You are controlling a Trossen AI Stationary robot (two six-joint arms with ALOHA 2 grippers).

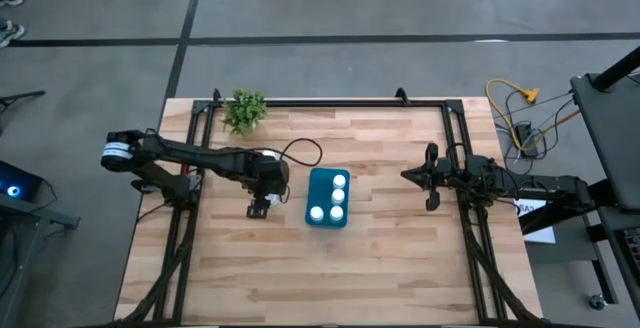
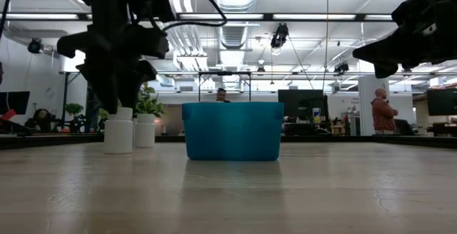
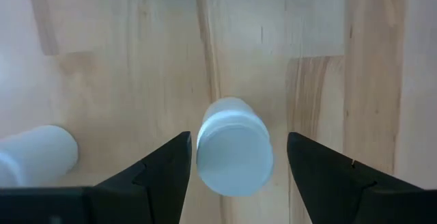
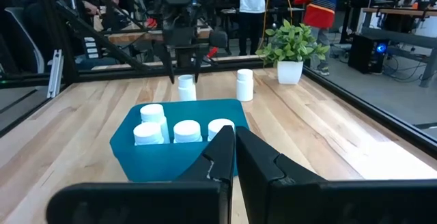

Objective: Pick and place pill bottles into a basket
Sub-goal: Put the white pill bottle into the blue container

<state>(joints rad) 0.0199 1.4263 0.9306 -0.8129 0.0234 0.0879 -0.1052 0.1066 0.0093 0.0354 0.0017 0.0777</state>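
Two white pill bottles stand upright on the wooden table left of the teal basket [image 1: 327, 198], which holds several more bottles [image 4: 186, 131]. My left gripper [image 3: 237, 142] points down over one standing bottle [image 3: 234, 149], open. Its fingers stand on either side of the cap with a gap on both sides. The second bottle [image 2: 145, 129] stands just beside the first [image 2: 118, 129]. My right gripper [image 4: 234, 149] waits shut at the table's right side, level, facing the basket.
A small green plant [image 1: 245, 111] in a white pot stands at the far left of the table. A black frame runs along the table's left, far and right sides. Bare wood lies in front of the basket toward the near edge.
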